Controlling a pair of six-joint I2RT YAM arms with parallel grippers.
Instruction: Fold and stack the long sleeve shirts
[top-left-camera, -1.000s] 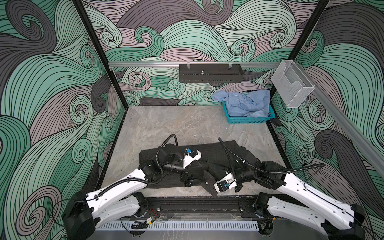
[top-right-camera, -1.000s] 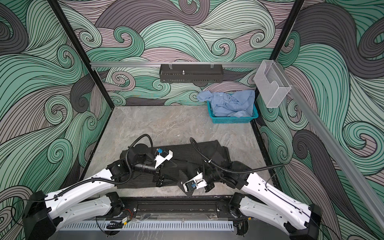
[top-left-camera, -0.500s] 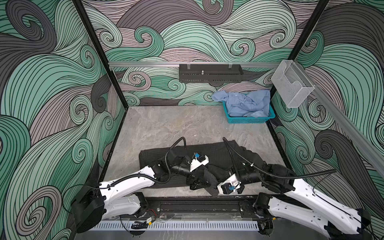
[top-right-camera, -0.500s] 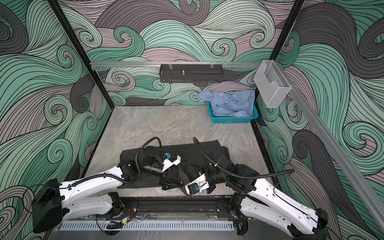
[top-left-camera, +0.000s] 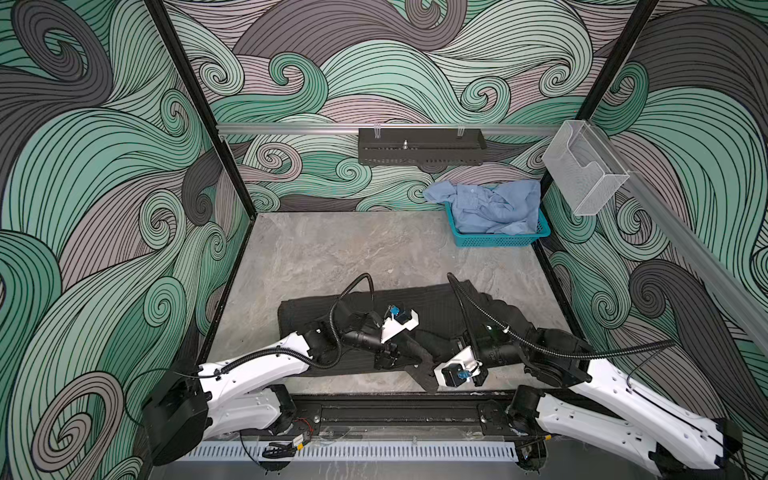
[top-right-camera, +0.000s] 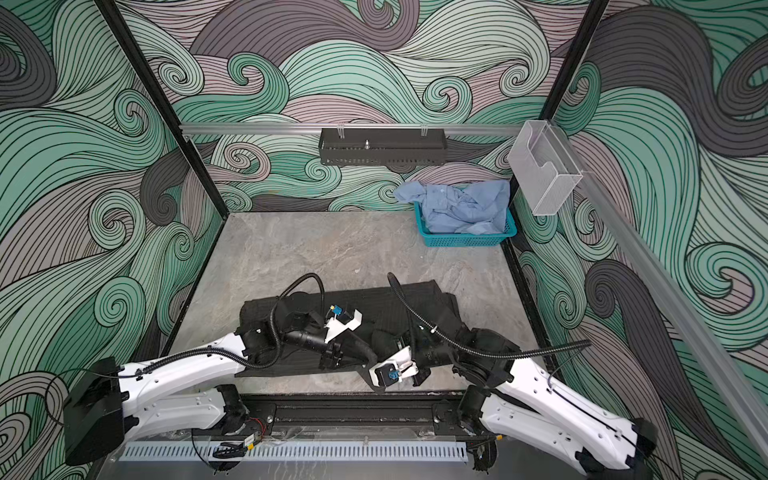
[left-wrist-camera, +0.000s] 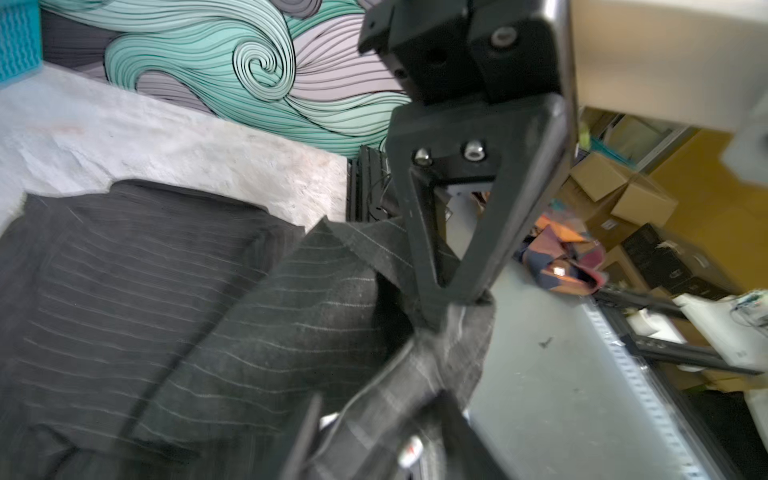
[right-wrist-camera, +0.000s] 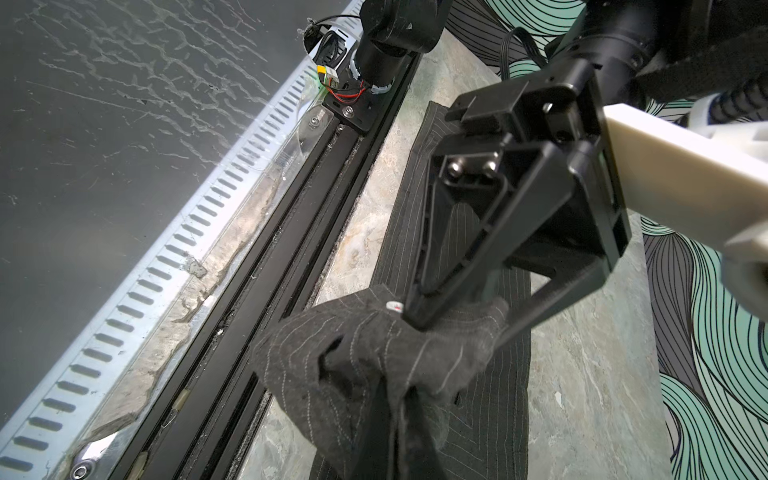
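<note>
Dark shirt (top-left-camera: 434, 305) lies at six o'clock on the table (top-left-camera: 332, 249). Blue shirt (top-left-camera: 486, 205) fills the basket (top-left-camera: 498, 241) at one o'clock. Only the wrist views show the left gripper (left-wrist-camera: 432, 361) still closing and the right gripper (right-wrist-camera: 405, 361) pinching dark folds.

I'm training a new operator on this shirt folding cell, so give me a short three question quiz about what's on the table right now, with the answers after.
1. As the top views show it, in which corner of the grey stone-look table does the teal plastic mesh basket stand?
2. True or false: the plain light blue cloth shirt lies spread flat on the table.
3. What is the right gripper shut on? A) the basket's rim; B) a bunch of the dark charcoal pinstriped cloth shirt; C) nothing.
Key: 1, the far right corner. 2, false: it sits crumpled in the basket. 3, B.
</note>
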